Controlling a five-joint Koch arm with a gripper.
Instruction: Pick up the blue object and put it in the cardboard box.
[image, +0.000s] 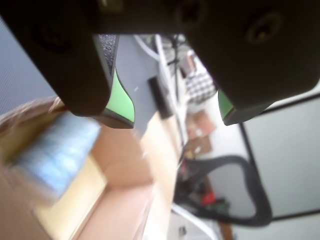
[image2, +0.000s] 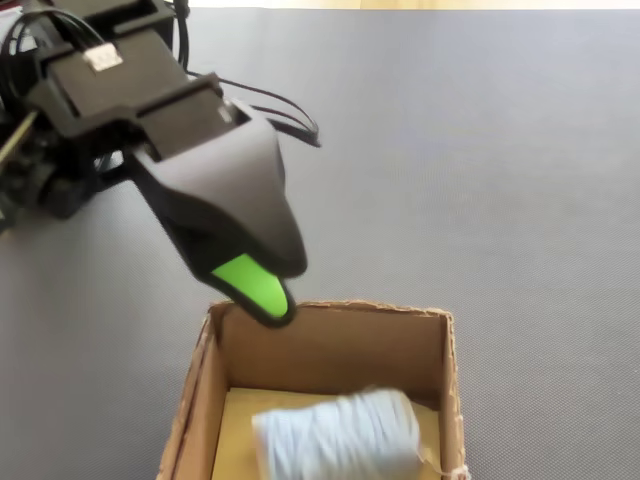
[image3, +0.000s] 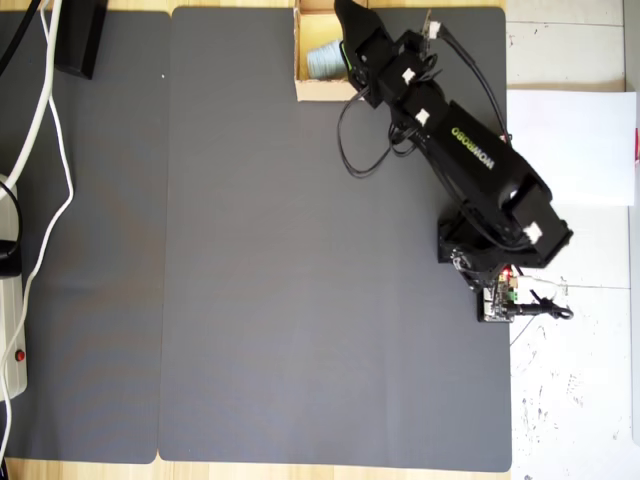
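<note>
The blue object (image2: 338, 436), a pale ribbed roll, lies on the yellowish floor of the cardboard box (image2: 330, 314). In the wrist view the blue object (image: 59, 146) shows blurred at lower left inside the cardboard box (image: 122, 172). My gripper (image: 175, 116) hangs just above the box's far edge, open, with its green pads wide apart and nothing between them. One green fingertip (image2: 252, 284) sits at the box rim in the fixed view. From overhead, the blue object (image3: 324, 58) rests in the cardboard box (image3: 318, 91) at the mat's top edge, with the arm's tip partly over it.
A grey mat (image3: 300, 280) covers the table. The arm's base (image3: 505, 240) stands at the mat's right edge, by white paper (image3: 570, 145). White cables (image3: 45, 120) and a black block (image3: 80, 40) lie at far left. An office chair (image: 235, 190) shows beyond the table.
</note>
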